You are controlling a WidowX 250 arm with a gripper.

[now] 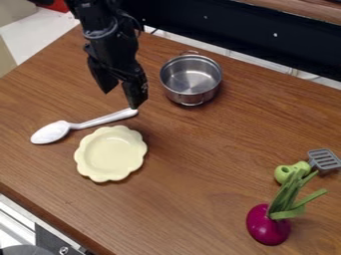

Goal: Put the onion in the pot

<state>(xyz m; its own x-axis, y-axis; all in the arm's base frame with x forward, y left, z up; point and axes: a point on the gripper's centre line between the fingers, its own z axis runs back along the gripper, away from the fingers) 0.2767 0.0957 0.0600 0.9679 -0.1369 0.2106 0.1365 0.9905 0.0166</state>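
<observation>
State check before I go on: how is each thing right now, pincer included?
Pincer, open, holding nothing
Pot, upright, uncovered, empty
Onion, whole, leaves on, outside the pot
Plate, face up
Spoon, lying down
Spatula, lying down

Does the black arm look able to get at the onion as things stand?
Probably, though it looks a long stretch: the claw hangs open and empty near the spoon, across the table from the onion. Nothing covers its bulb; only the leaves crowd the green toy.

Soft, even daylight-bright light covers the bench (193, 189), with faint shadows beside the plate (112, 153) and glints on the metal pot (190, 92).
</observation>
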